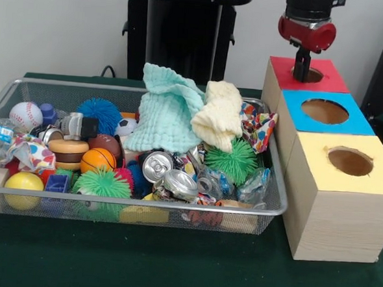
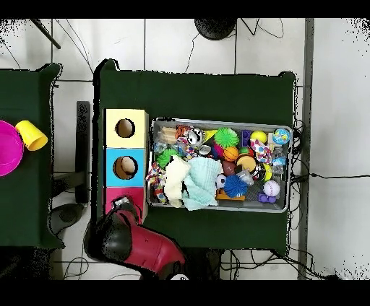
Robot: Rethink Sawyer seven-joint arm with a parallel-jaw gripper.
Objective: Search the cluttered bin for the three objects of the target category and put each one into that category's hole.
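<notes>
A wire mesh bin holds mixed clutter: a mint cloth, a cream cloth, crushed cans, a baseball, a basketball and a green spiky ball. To its right stand a red box, a blue box and a yellow box, each with a round hole on top. My gripper hangs over the red box with its tips at the hole's rim. It looks shut, and nothing shows in it. In the overhead view the arm covers the gripper over the red box.
In the overhead view the bin lies right of the three boxes on the green cloth. A pink bowl and a yellow cup sit on a separate table at the left. Cables run across the floor.
</notes>
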